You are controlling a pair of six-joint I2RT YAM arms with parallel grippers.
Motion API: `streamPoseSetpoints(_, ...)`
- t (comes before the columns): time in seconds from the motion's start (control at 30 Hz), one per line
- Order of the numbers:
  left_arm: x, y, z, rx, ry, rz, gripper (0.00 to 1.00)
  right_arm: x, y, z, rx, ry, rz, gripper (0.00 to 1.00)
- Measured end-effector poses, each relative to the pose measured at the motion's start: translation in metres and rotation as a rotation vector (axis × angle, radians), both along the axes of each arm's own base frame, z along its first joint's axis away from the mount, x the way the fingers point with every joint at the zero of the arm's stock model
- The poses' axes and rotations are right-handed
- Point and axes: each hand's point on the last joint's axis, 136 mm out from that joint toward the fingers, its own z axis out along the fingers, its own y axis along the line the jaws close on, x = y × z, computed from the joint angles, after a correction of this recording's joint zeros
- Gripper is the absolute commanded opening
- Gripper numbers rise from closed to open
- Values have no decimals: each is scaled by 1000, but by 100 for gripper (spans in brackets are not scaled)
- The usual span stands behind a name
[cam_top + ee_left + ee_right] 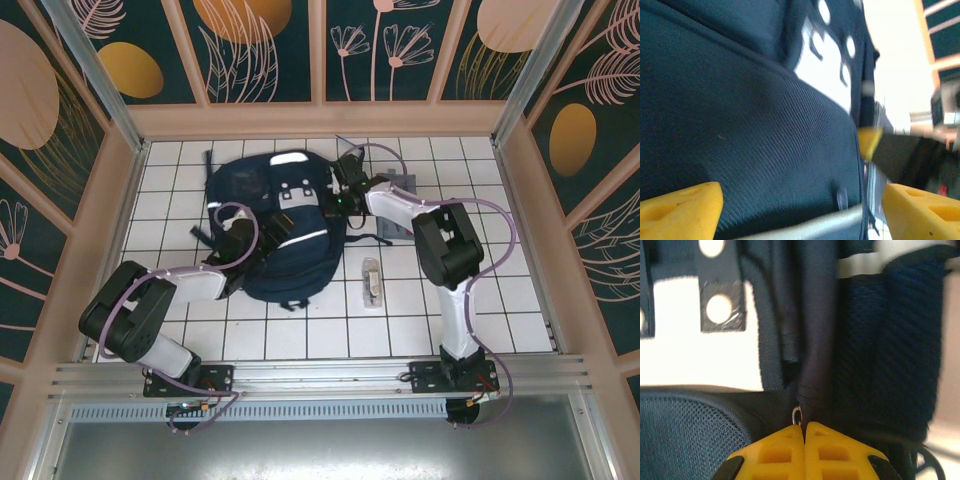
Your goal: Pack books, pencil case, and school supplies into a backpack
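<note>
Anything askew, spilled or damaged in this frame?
Nothing stands out. The backpack lies flat, the clear packet lies beside it, and the right pincer is shut at a small metal ring.

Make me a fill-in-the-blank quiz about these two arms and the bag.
1. The left gripper has its yellow fingers ___ over the backpack.
2. The right gripper is ___ at the backpack's edge, with a small metal ring at its tips.
3. The packet lies on the table between the backpack and the ___ arm.

Missing words: open; shut; right.
</note>
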Motion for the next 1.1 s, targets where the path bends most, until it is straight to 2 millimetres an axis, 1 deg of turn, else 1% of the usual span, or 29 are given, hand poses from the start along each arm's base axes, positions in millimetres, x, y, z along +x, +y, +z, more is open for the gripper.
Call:
streamPoseSetpoints(0.07,-7,-17,4,35,17,-66,87,15,5,6,12,-30,23,0)
streamPoseSetpoints(0.13,-8,-26,11,68,17,-106,90,23,7,11,16,-53,45,0)
streamPoseSetpoints(0.17,-6,-28,14,87,16,-117,91,25,7,12,15,-59,50,0)
streamPoseSetpoints(0.27,11,-29,36,176,-27,-126,93,30,9,13,7,-73,79,0)
streamPoseSetpoints(0.37,43,-34,65,261,-89,-134,93,31,12,10,-6,-76,112,0)
streamPoseSetpoints(0.43,70,-32,82,301,-130,-129,92,30,12,10,-11,-79,128,0)
streamPoseSetpoints(0.5,95,-24,86,340,-146,-115,92,30,12,10,-16,-86,141,0)
streamPoseSetpoints(0.53,108,-21,84,364,-142,-110,91,30,12,10,-18,-87,143,0)
streamPoseSetpoints(0.6,133,-17,72,404,-123,-106,89,29,12,10,-16,-87,148,0)
streamPoseSetpoints(0.67,156,-18,51,429,-91,-113,88,29,12,9,-12,-86,150,0)
streamPoseSetpoints(0.73,169,-23,21,443,-44,-137,87,28,12,7,-4,-84,153,0)
streamPoseSetpoints(0.77,171,-26,6,447,-16,-150,87,28,12,6,-1,-83,154,0)
streamPoseSetpoints(0.8,173,-28,-7,452,5,-160,87,28,12,5,1,-85,154,0)
streamPoseSetpoints(0.83,177,-28,-14,462,16,-155,87,27,11,3,4,-88,154,0)
streamPoseSetpoints(0.87,181,-29,-12,458,15,-147,87,27,11,3,6,-93,152,0)
streamPoseSetpoints(0.93,191,-34,-7,416,11,-126,83,24,8,2,11,-90,148,0)
streamPoseSetpoints(1.0,199,-32,-15,370,32,-92,81,19,5,3,19,-86,143,0)
streamPoseSetpoints(1.1,211,-28,-11,268,37,-14,80,12,1,10,43,-88,126,0)
